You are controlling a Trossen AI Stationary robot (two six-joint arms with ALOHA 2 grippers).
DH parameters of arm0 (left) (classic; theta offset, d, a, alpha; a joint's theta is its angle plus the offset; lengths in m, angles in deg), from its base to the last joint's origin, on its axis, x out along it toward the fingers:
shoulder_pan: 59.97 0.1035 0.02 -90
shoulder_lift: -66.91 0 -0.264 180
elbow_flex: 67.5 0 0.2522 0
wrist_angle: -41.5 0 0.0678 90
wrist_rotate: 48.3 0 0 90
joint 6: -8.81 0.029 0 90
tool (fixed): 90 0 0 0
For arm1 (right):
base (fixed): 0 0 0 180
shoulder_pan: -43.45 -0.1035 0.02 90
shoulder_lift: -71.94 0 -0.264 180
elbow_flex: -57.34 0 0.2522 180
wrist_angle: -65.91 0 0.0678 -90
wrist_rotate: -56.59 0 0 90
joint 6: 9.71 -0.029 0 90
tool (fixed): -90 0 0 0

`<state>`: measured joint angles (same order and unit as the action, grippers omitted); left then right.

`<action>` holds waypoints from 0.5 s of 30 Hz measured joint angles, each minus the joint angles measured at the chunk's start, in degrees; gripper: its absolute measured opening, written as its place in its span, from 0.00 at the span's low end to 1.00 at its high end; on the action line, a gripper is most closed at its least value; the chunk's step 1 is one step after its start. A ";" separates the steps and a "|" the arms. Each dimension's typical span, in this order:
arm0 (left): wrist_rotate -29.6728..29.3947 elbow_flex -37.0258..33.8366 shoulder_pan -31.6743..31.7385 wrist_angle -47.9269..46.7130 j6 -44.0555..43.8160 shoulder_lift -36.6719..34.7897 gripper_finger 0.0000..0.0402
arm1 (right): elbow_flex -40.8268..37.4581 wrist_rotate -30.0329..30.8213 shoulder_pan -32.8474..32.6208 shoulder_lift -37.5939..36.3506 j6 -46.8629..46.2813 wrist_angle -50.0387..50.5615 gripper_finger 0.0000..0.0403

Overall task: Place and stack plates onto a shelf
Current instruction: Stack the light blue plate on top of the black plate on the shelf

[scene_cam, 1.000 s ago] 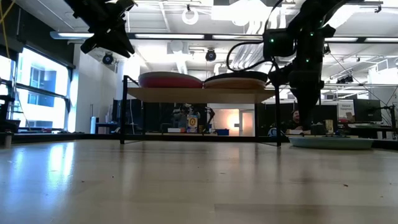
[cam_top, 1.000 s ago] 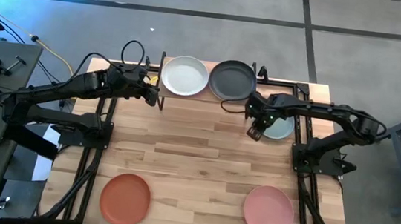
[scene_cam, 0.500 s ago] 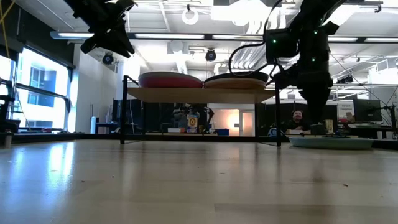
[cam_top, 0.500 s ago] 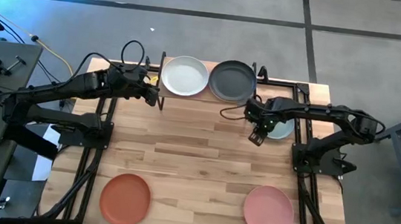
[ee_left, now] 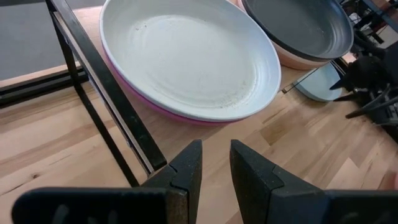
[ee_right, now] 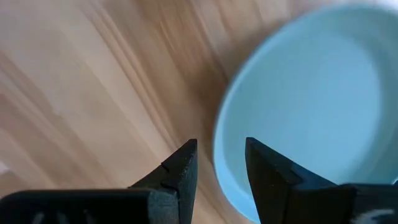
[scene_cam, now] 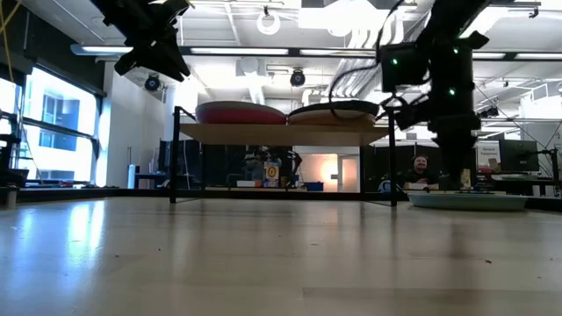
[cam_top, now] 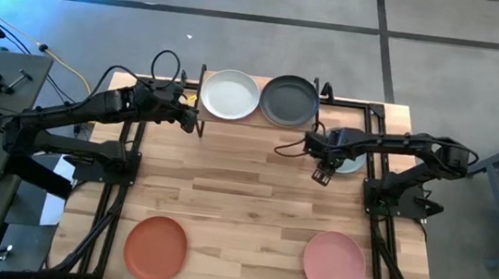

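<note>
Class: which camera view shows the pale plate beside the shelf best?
The right wrist view: the pale plate fills its right half, just beyond the right gripper, whose fingers are apart. In the high view the arm covers most of it. The low view shows it edge-on; the left wrist view catches a sliver.

- My left gripper [ee_left: 215, 163] hovers, fingers slightly parted.
- Just ahead: pale plate [ee_left: 186, 56] stacked on magenta plate [ee_left: 163, 107].
- Beside them, charcoal plate [ee_left: 298, 25] over peach plate [ee_left: 292, 61].
</note>
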<state>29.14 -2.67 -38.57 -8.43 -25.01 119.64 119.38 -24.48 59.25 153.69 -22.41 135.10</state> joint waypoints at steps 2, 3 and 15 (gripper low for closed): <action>0.00 0.00 -0.01 0.02 0.01 0.00 0.18 | -1.71 0.04 0.34 0.00 -0.37 -0.73 0.28; 0.00 0.00 -0.01 0.00 0.00 0.00 0.18 | -2.34 0.35 0.38 0.00 -0.58 -0.96 0.28; 0.00 0.00 -0.01 0.02 -0.42 0.00 0.18 | -7.77 2.18 1.48 0.00 -2.31 -7.12 0.28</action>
<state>29.14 -2.67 -38.58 -8.41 -25.43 119.64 111.61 -22.31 60.73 153.69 -24.72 127.98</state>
